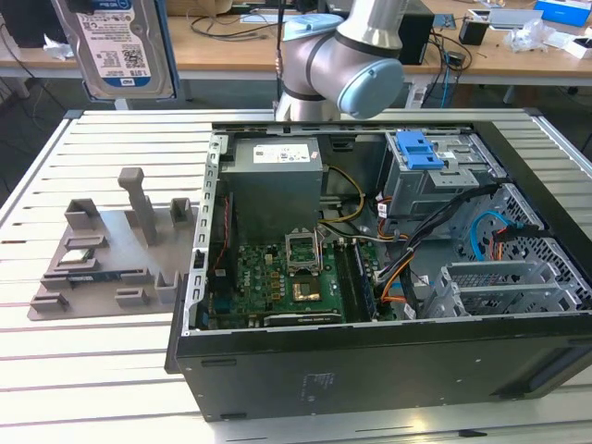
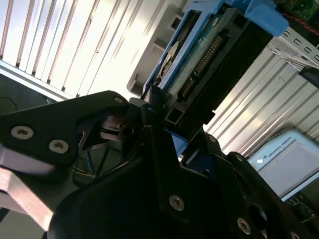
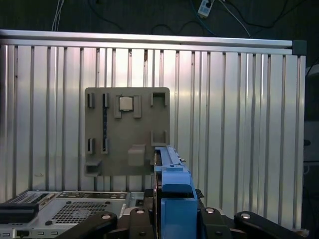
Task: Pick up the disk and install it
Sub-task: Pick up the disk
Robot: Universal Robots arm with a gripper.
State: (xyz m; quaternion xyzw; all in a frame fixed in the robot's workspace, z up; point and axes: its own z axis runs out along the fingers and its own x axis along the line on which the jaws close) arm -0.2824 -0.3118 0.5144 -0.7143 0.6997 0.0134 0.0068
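Disk: the disk (image 1: 120, 46) hangs in the upper left of the exterior view, above the bench and well apart from the case, its white-and-blue label facing the camera. In both wrist views it shows edge-on (image 2: 199, 55) (image 3: 169, 169), framed by its blue bracket.
Pincer: the pincer (image 2: 158, 112) is clenched on one end of the disk, with black fingers (image 2: 149, 107) pressed on both sides of it.
Arm: the arm (image 1: 342, 65) stands at the top centre of the exterior view, behind the case.
Bench: the slatted metal bench (image 1: 92, 370) carries the case and the plate.
Plate: the grey plate (image 1: 102, 250) with pockets and an upright post lies at the left of the exterior view, just beside the case. A square chip (image 3: 125, 103) sits in one of its pockets.
Case: the open case (image 1: 370, 370) lies on its side and takes up the centre and right of the exterior view.
Inside the case: a grey box (image 1: 276, 176) with a white sticker is at the upper middle, a green board (image 1: 277, 277) is below it, and a blue latch (image 1: 416, 150) tops the drive cage at the upper right.
Behind: a wooden bench (image 1: 240, 46) strewn with cables runs along the top edge.
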